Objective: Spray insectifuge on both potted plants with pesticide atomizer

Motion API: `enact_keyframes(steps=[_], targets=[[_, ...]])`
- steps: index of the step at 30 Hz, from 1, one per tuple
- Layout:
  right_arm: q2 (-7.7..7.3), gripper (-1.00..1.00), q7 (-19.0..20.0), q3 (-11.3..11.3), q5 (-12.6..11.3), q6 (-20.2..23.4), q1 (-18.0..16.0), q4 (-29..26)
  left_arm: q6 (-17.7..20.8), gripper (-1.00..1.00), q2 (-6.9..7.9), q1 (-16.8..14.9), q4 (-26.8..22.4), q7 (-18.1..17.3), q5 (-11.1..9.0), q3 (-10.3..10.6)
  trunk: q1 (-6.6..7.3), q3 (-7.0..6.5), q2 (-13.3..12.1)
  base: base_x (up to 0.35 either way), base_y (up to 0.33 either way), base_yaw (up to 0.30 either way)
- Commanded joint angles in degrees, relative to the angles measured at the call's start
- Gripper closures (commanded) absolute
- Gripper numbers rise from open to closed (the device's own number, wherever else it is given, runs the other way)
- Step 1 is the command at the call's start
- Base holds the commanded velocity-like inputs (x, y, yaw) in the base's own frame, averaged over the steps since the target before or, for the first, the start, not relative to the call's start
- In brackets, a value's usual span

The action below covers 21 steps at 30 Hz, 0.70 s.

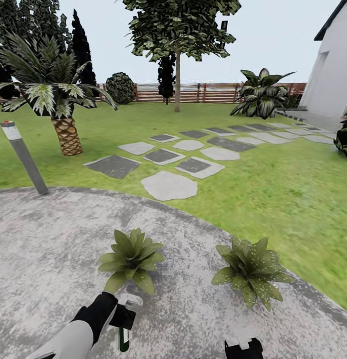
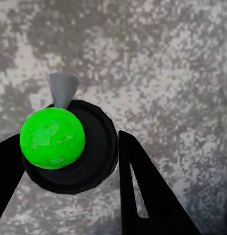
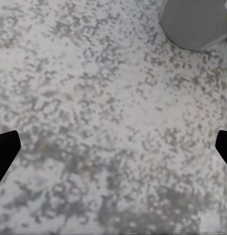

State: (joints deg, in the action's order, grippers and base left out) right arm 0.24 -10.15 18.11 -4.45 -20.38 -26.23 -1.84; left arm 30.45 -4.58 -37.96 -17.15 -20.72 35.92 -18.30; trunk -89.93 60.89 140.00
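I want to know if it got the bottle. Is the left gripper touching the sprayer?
Touching. In the left wrist view the left gripper has its black jaws pressed on both sides of the sprayer.

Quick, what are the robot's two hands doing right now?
Left gripper: shut on the pesticide atomizer, held over the patio.
Right gripper: open, holding nothing.

palm (image 1: 56,102), bollard light (image 1: 23,156), white house (image 1: 333,65)
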Motion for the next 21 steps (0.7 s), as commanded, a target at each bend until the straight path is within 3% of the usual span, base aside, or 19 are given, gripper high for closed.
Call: enact_keyframes(steps=[1, 3, 8, 21], targets=[[0.02, -1.0, -0.2, 0.5, -0.5, -0.2, 0.0, 0.1, 0.2, 1.0, -0.04, 0.0, 0.5, -1.2, 0.6, -0.4, 0.01, 0.05, 0.0, 0.0, 0.0, -0.232], [0.02, -1.0, -0.2, 0.5, -0.5, -0.2, 0.0, 0.1, 0.2, 1.0, 0.14, 0.0, 2.9, -2.8, 0.6, -0.3, 0.01, 0.05, 0.0, 0.0, 0.0, -0.066], [0.02, -1.0, -0.2, 0.4, -0.5, -0.2, 0.0, 0.1, 0.2, 1.0, 0.83, 0.1, 2.9, -2.9, 0.9, -0.3, 0.01, 0.05, 0.0, -0.093, 0.122, -0.005], [-0.05, -1.0, -0.4, 0.4, -0.4, -0.2, 0.0, 0.1, 0.0, 1.0, 2.54, 0.1, 2.6, -2.6, 0.9, -0.3, 0.01, 0.05, 0.0, -0.017, 0.326, -0.093]])
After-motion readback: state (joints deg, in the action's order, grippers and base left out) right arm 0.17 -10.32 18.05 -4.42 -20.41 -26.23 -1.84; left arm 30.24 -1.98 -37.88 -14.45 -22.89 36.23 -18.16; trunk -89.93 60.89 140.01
